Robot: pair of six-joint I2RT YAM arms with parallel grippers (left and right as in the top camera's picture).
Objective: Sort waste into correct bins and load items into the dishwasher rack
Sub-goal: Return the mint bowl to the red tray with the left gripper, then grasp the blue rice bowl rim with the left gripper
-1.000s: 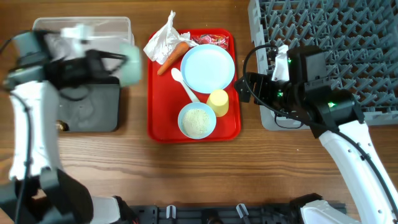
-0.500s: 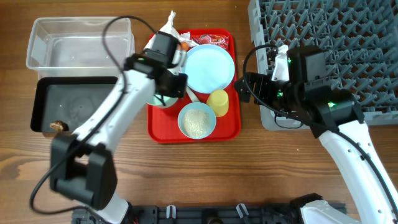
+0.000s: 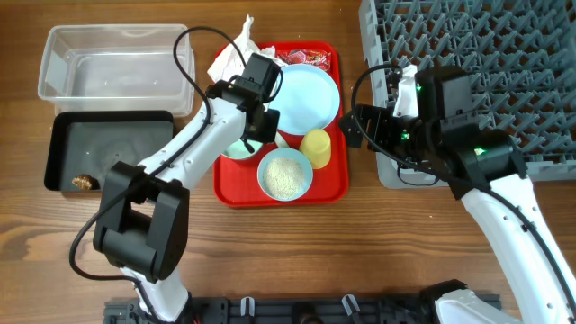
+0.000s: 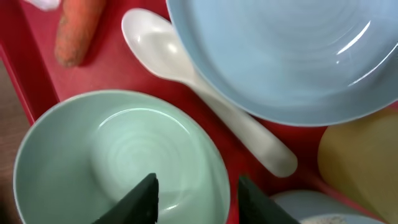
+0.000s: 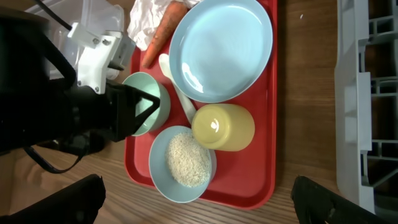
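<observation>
**Three views, one shared tray**

The overhead camera looks straight down from far off, taking in both arms, the red tray (image 3: 331,184) and the dishwasher rack (image 3: 504,54). The left wrist camera sits very close, facing down past its own fingertips (image 4: 146,194) onto the mint bowl (image 4: 74,155) directly beneath the left gripper (image 4: 198,186), with the spoon (image 4: 205,96) and plate (image 4: 280,56) just ahead of it. The right wrist camera hangs higher, looking down ahead of the right gripper (image 5: 198,186). Its wider view covers most of the tray and shares bowl, spoon and plate with both other views.
</observation>
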